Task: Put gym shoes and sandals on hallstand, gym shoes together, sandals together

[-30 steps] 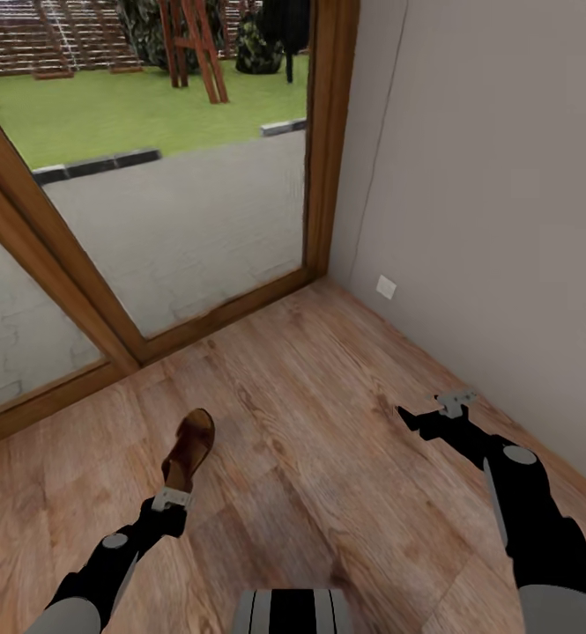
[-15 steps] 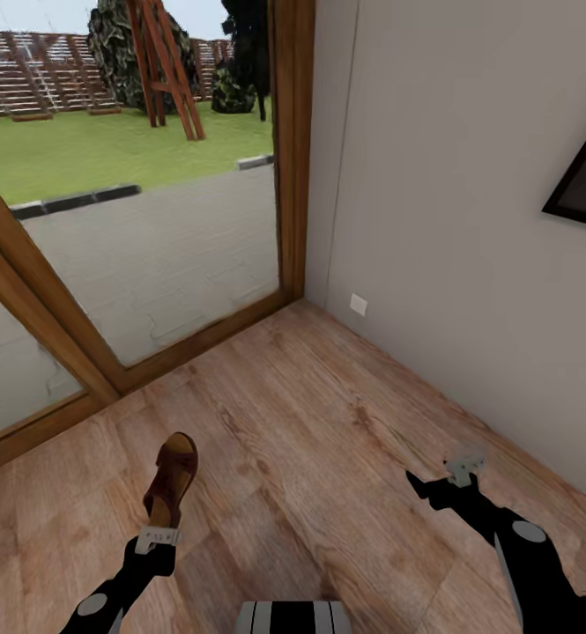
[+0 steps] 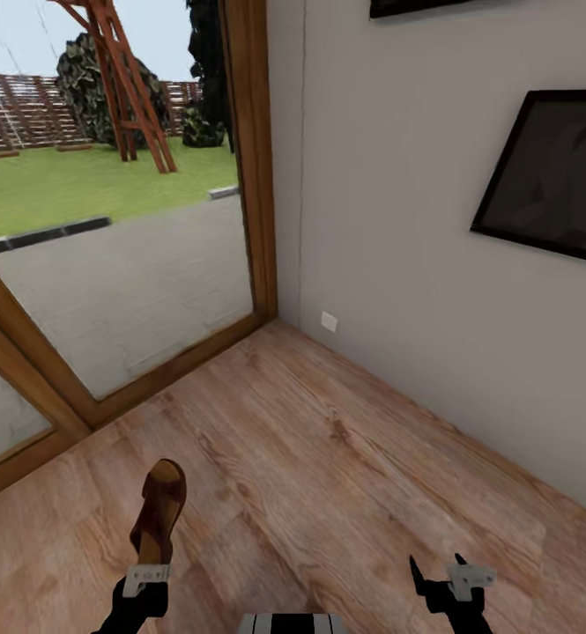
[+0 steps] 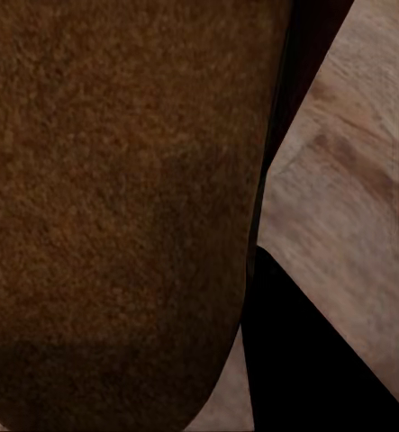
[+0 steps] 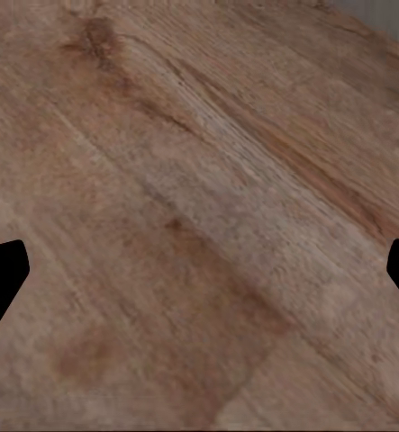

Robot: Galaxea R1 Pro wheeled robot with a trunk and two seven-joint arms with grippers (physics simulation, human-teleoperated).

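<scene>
A brown sandal [image 3: 158, 511] sits at the lower left of the head view, its heel end clamped in the left pincer [image 3: 146, 577] above the corridor floor [image 3: 328, 475]. At the bottom right, the right pincer [image 3: 438, 568] hangs empty, fingers apart, near the grey wall [image 3: 398, 264].

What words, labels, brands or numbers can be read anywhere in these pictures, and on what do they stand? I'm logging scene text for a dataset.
None can be read.
The sandal shows plain brown leather, no brand mark.
The dark framed picture on the wall shows only dim shapes, no lettering.
The small white wall plate is blank.
The left gripper and right gripper carry no markings that show.
</scene>
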